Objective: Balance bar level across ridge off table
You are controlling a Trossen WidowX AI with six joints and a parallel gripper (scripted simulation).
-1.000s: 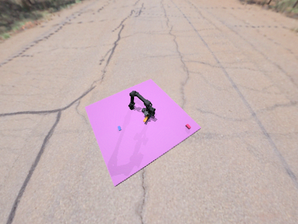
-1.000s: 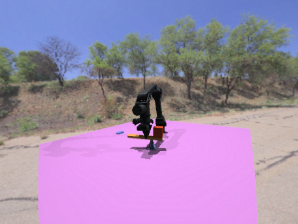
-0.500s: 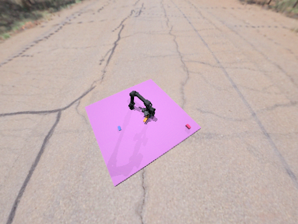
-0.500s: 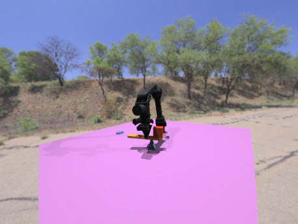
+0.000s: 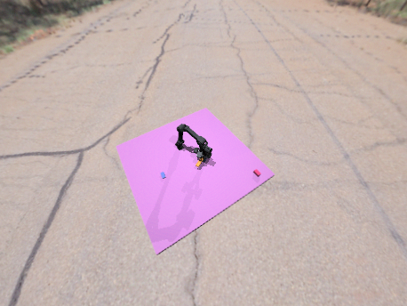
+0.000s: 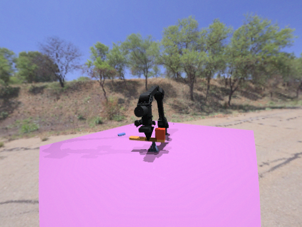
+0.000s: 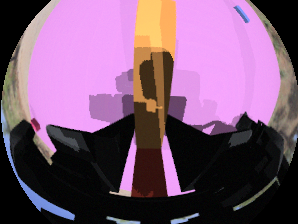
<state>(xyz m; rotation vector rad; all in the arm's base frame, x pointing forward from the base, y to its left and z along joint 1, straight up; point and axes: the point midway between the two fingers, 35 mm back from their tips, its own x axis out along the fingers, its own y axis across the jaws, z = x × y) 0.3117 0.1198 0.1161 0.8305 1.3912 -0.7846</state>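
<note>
The orange bar (image 5: 198, 164) (image 6: 134, 138) (image 7: 156, 25) looks nearly level in the exterior view, with a red-orange block (image 6: 160, 133) (image 7: 149, 172) on its right end. My gripper (image 6: 149, 138) (image 7: 149, 117) is shut on the bar, left of the block. The dark ridge (image 6: 153, 148) stands on the pink table under the bar, a little right of the fingertips and left of the block. Its top is at or just under the bar's underside; I cannot tell whether they touch. The bar is clear of the table. The wrist view does not show the ridge.
A small blue piece (image 5: 163, 175) (image 6: 121, 134) (image 7: 242, 14) lies on the pink table top (image 5: 231, 178) (image 6: 148, 198), off to one side. A small red piece (image 5: 257, 173) (image 7: 35, 124) lies near the table's right corner in the top view.
</note>
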